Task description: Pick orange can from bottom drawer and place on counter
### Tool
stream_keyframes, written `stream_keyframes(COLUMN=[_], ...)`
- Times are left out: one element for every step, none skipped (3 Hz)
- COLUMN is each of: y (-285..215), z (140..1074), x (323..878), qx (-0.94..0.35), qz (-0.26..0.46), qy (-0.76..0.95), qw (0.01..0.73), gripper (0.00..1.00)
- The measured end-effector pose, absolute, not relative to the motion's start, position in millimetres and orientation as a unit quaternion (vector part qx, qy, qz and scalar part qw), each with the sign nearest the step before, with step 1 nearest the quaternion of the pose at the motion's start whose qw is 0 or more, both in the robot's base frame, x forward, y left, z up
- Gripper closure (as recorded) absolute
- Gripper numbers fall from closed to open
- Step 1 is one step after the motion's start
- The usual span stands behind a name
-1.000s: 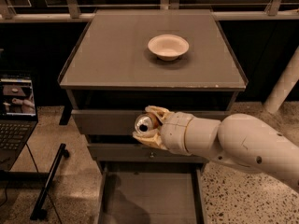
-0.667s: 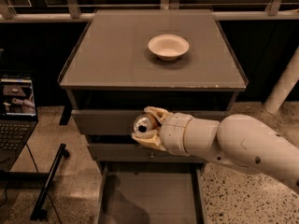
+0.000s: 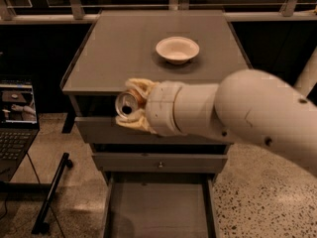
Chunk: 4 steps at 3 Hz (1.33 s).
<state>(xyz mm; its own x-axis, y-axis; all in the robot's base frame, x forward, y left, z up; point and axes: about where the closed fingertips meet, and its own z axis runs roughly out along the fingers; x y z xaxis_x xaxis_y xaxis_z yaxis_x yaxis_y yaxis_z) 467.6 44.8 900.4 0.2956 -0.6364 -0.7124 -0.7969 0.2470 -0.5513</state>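
My gripper [image 3: 132, 105] is shut on the orange can [image 3: 127, 104], whose silvery round top with a dark opening faces the camera between the pale fingers. It hangs in the air at the front edge of the counter [image 3: 129, 53], at about its height and left of centre. The white arm reaches in from the right. The bottom drawer [image 3: 158, 209] is pulled out below, and its grey floor shows nothing in it.
A pale shallow bowl [image 3: 177, 49] stands on the counter toward the back right. Two shut upper drawers [image 3: 158, 160] sit under the counter. An open laptop [image 3: 17, 118] is at the left, with a dark stand leg [image 3: 52, 192] on the speckled floor.
The gripper with the can has risen from in front of the upper drawers to the height of the counter's front edge. The arm now looms larger in view.
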Motion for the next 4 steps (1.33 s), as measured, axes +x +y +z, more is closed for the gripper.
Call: stream_keyframes(y=[66.0, 86.1, 109.1, 109.1], z=[959.3, 997.0, 1018.6, 1018.6], x=[485.4, 522.3, 569.9, 569.9], qx=[-0.642, -0.652, -0.646, -0.646], qz=[0.046, 0.036, 0.037, 0.037], qy=[0.548, 0.521, 0.513, 0.513], qw=[0.534, 0.549, 0.564, 0.564], gripper=[1.00, 1.00, 1.00, 1.00])
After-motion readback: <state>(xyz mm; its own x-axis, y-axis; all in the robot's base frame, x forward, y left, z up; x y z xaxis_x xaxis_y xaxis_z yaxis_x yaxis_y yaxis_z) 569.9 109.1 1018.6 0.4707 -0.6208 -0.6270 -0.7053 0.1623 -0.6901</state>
